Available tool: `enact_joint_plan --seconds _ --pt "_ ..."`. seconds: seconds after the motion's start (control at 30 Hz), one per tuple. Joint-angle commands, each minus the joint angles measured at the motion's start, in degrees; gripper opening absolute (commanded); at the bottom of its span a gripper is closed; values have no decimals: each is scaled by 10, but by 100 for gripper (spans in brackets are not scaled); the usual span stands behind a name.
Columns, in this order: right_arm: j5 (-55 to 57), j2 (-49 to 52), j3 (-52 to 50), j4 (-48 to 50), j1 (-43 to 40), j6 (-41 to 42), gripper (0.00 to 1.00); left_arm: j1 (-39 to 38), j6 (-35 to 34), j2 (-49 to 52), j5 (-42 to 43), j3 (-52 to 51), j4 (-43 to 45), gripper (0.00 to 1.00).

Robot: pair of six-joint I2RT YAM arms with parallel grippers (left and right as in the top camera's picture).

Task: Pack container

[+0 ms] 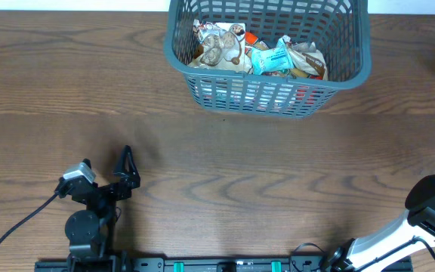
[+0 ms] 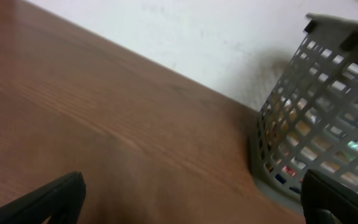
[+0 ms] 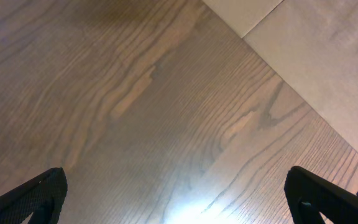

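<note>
At the near left, the left claw hovers well above the table, fingers spread wide and grasping nothing. Ahead of it lies bare wood, an open lane up to the container. The container sits at the far edge, right of centre, with snack packets heaped on its floor. No loose packet shows anywhere on the table, so the packing looks finished or close to it. The next move would likely be for the arms to park, or to fetch something from outside these views. At the near right, the right claw is likewise released and empty. Just beyond it the table's edge cuts diagonally, with a pale surface past it, so that arm has less room to swing outward.
</note>
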Motion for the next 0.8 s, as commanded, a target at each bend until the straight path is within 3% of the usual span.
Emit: enact_joint_plan --seconds 0.0,0.77 --pt "2 4 -2 1 -7 -8 99 2 -4 -6 -6 -24 2 99" --pt "2 4 -2 1 -7 -8 99 2 3 -5 -6 -26 9 99"
